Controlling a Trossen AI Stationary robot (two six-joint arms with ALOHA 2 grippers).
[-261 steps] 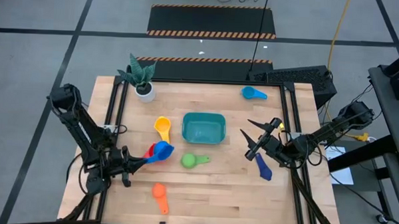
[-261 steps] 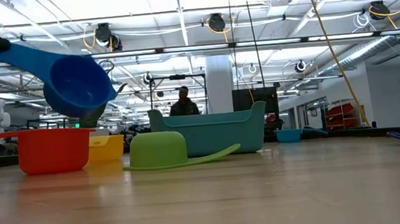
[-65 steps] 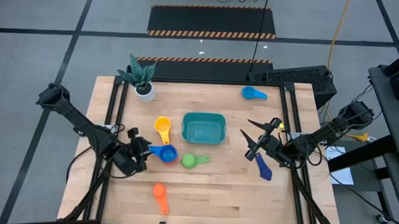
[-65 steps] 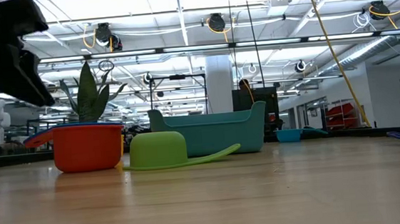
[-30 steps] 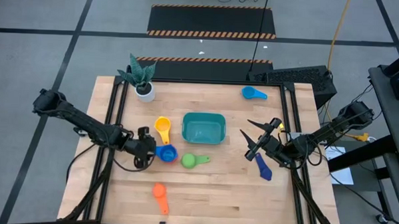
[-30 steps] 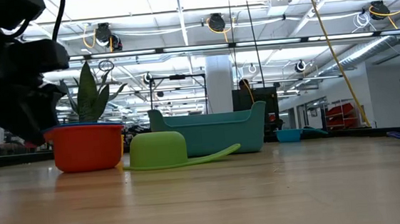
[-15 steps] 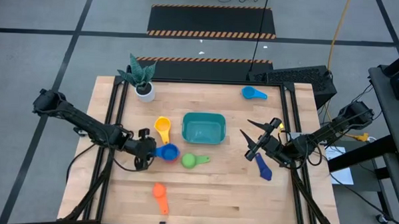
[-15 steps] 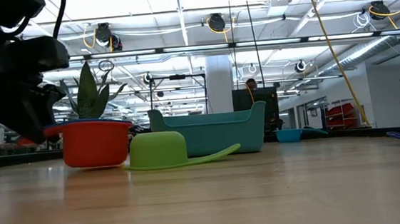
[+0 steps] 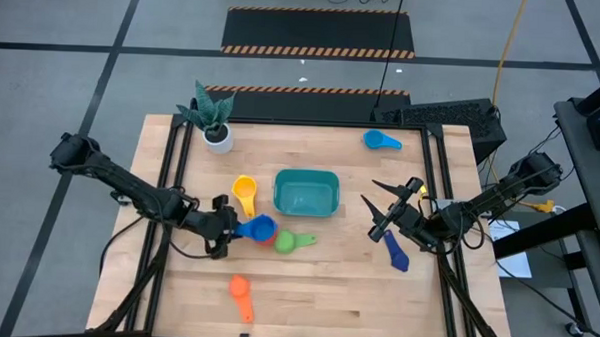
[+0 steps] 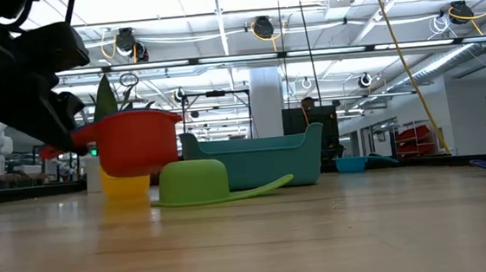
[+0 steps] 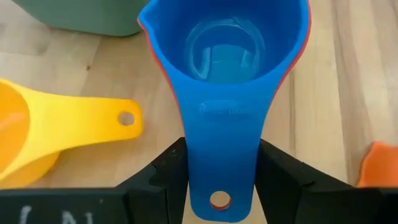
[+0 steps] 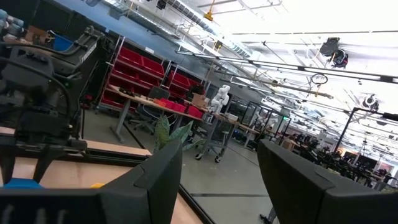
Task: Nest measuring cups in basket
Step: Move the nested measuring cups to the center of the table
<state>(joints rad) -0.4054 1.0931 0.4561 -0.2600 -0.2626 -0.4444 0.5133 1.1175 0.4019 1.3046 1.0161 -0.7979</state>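
A blue measuring cup nested in a red one (image 9: 261, 229) hangs above the table, with my left gripper (image 9: 225, 229) shut on the stacked handles. In the low view the red cup (image 10: 136, 142) floats in front of the yellow cup (image 10: 125, 183). The yellow cup (image 9: 243, 192) rests on the table left of the teal basket (image 9: 306, 193). The green cup (image 9: 285, 242) lies mouth down just right of the stack. An orange cup (image 9: 240, 291) lies near the front, a light blue one (image 9: 381, 141) at the far right. My right gripper (image 9: 381, 203) waits open, raised, beside the dark blue cup (image 9: 395, 250). My left gripper pinches the stacked blue and red handles (image 11: 221, 163) by their two long edges, near the free end with the hole. The fingers (image 11: 166, 176) come slanting down from the table's left and run along the handle. The stack hangs clear of the table, mouth up, about level.
A white pot with a green plant (image 9: 217, 134) stands at the far left corner. Bare wood lies in front of the basket and along the near edge. A person (image 10: 308, 106) shows far behind the table.
My left gripper has risen and gone a little toward the table's right edge, carrying the red and blue stack. The stack stood on the table a second ago; now it is lifted clear, closer to the green cup.
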